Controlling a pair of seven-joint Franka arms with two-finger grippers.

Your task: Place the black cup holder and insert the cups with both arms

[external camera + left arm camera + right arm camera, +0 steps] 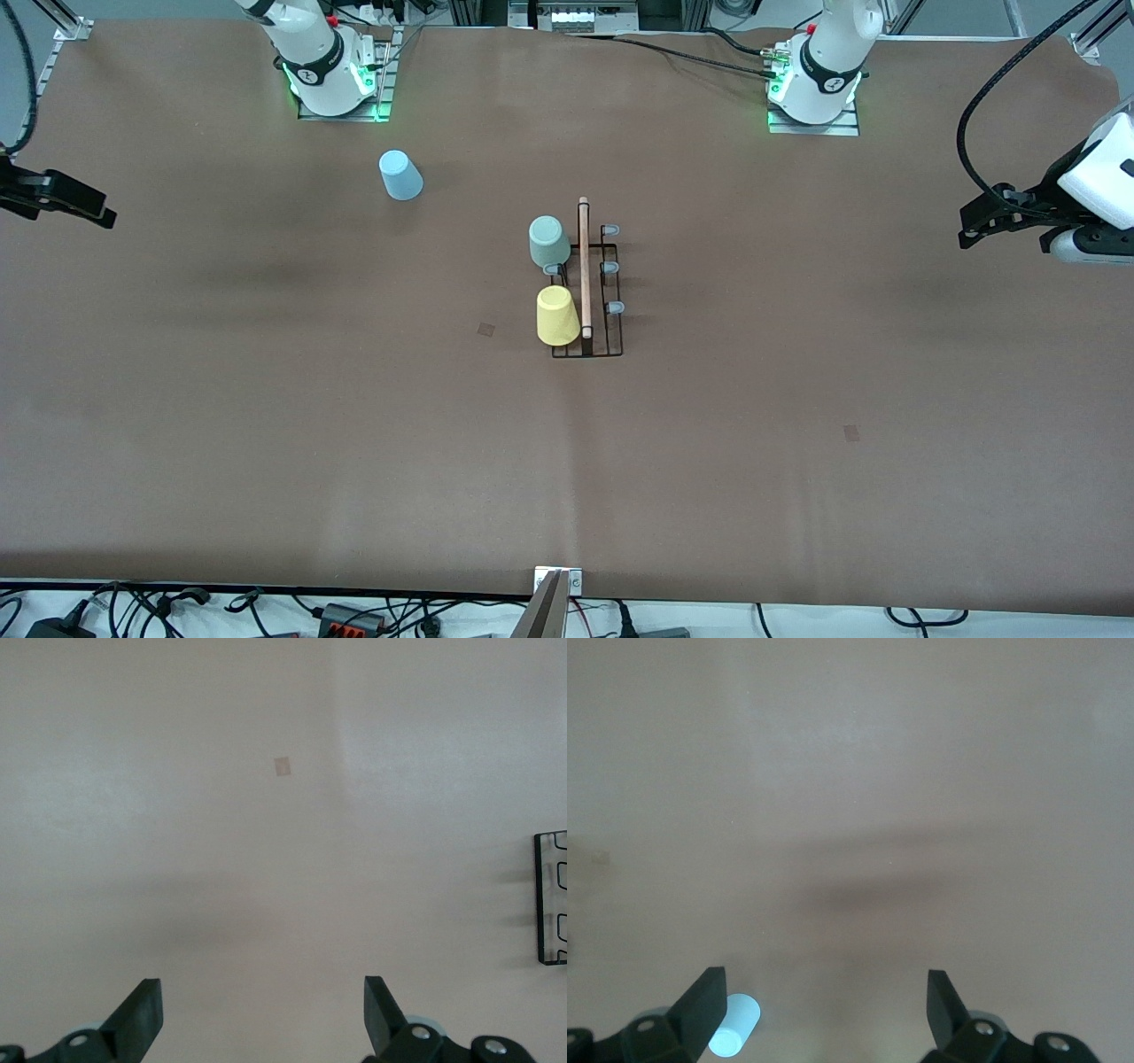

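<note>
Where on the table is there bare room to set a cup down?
The wide stretch of table nearer the camera than the holder is bare, and so are both ends. It is crowded only at the holder, where the green cup and yellow cup sit.

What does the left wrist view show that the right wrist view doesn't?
Only the left wrist view shows an end of the black holder and a small tan patch on the table. Only the right wrist view shows the blue cup, beside a finger of the right claw. Both show bare brown table and an open, empty claw; the left claw holds nothing either.
</note>
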